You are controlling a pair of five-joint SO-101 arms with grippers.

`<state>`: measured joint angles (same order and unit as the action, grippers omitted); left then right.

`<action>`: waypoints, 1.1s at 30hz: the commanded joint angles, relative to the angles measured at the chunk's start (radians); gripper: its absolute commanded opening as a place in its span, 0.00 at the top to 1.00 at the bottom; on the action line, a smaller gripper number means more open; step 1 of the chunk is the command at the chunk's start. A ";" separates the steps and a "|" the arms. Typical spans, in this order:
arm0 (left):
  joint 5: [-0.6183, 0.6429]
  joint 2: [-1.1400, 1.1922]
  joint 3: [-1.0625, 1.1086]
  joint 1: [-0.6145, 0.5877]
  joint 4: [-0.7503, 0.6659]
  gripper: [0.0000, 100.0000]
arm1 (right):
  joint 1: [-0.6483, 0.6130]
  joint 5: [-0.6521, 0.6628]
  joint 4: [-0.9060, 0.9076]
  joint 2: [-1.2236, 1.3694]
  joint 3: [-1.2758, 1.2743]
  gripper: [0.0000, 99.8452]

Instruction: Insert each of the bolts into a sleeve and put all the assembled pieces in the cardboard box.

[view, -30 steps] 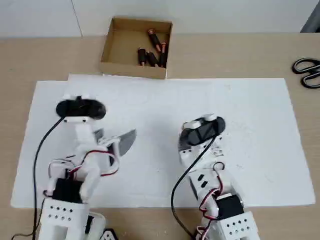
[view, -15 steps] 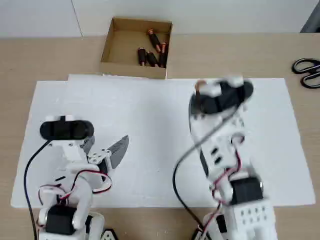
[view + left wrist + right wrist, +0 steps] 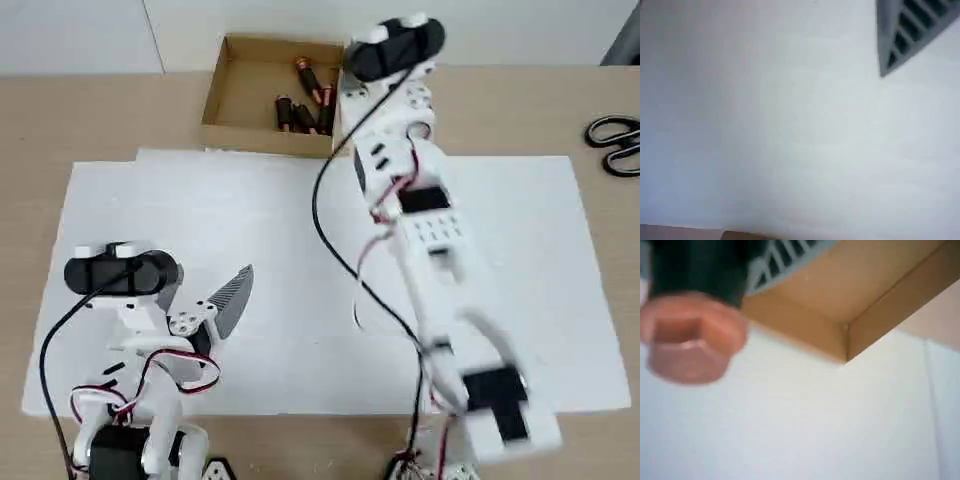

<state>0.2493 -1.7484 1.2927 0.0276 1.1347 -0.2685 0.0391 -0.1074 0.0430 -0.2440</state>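
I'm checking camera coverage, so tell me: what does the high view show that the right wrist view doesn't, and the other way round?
The high view adds the scissors at the far right, the assembled pieces lying inside the cardboard box, and the left arm over the white sheet. The right wrist view adds a close look at a bolt in its sleeve, copper hex head toward the camera, near the box's outer corner. Shared: the cardboard box and the white wall.
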 commanded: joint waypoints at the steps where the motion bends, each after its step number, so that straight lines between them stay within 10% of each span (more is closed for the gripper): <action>1: -0.011 -0.006 -0.005 -0.002 -0.006 0.69 | -0.031 0.011 -0.125 0.148 0.199 1.00; 19: -0.011 -0.006 -0.004 -0.075 -0.006 0.69 | -0.085 0.011 -0.173 0.946 0.853 0.98; 26: -0.011 -0.003 -0.004 -0.075 -0.003 0.69 | -0.087 0.011 -0.035 1.073 1.013 0.76; 33: -0.011 -0.003 -0.004 -0.075 -0.005 0.69 | -0.082 0.011 -0.018 1.076 1.108 0.75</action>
<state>0.2417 -1.7484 1.2927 -0.0445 1.1347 -0.3483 0.0391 -0.1304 1.1400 0.7764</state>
